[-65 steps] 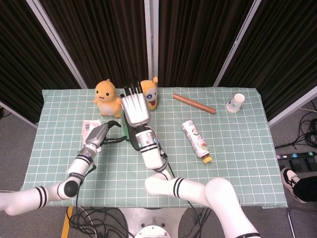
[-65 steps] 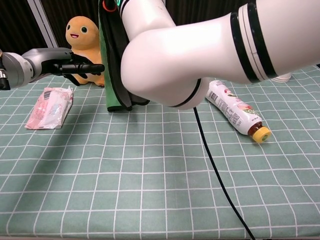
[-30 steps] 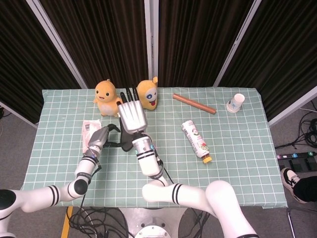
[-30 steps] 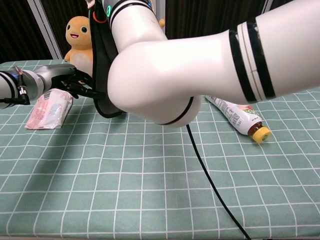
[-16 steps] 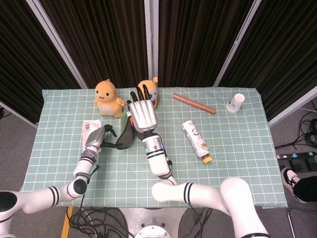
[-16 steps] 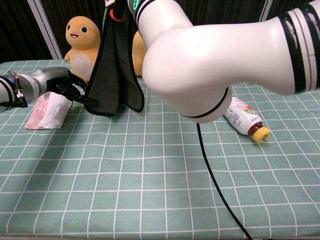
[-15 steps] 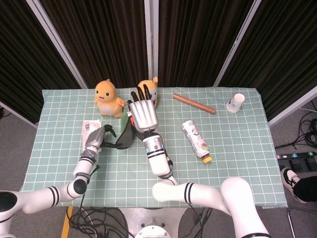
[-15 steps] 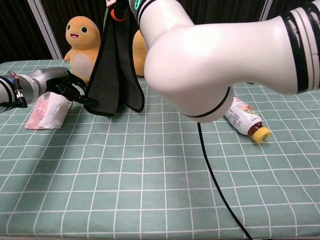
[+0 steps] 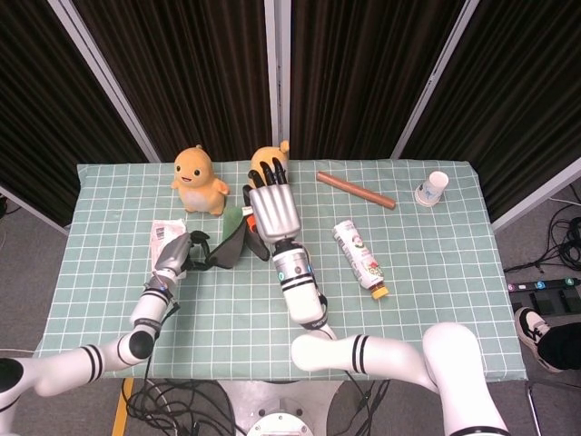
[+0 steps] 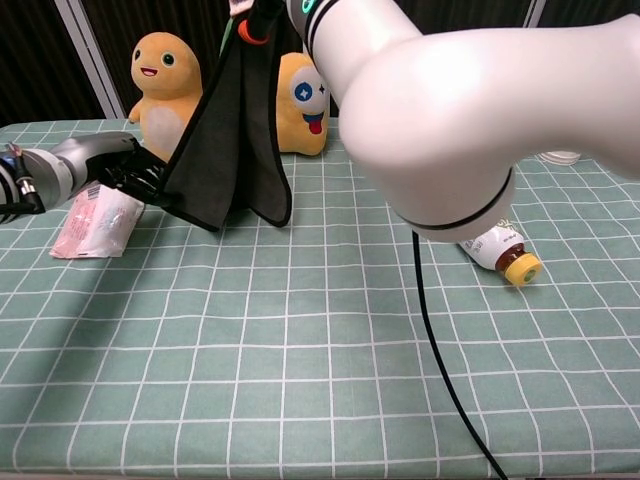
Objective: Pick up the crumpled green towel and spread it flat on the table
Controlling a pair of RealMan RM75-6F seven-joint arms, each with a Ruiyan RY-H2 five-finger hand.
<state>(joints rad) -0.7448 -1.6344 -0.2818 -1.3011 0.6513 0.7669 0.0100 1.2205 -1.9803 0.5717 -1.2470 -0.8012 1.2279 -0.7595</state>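
Left hand (image 9: 174, 253) sat low beside the pink packet (image 10: 98, 220), fingers closed on the lower corner of the towel (image 10: 228, 150). Towel looked dark in the chest view and hung stretched above the table (image 9: 436, 272), between both hands. Right hand (image 9: 274, 211) was raised in front of the yellow plush (image 10: 303, 103), gripping the towel's top edge. Bottle (image 9: 360, 258) lay to the right.

A dark, green-backed cloth towel (image 10: 232, 150) is held hanging above the green checked bench (image 10: 300, 350), gripped at its lower left corner by the grey left hand (image 10: 105, 165). A pink plastic packet (image 10: 97, 222) is seen below that hand. Two orange plush toys (image 10: 170, 85) are set behind, and a white yellow-capped bottle (image 10: 498, 251) lies at right.
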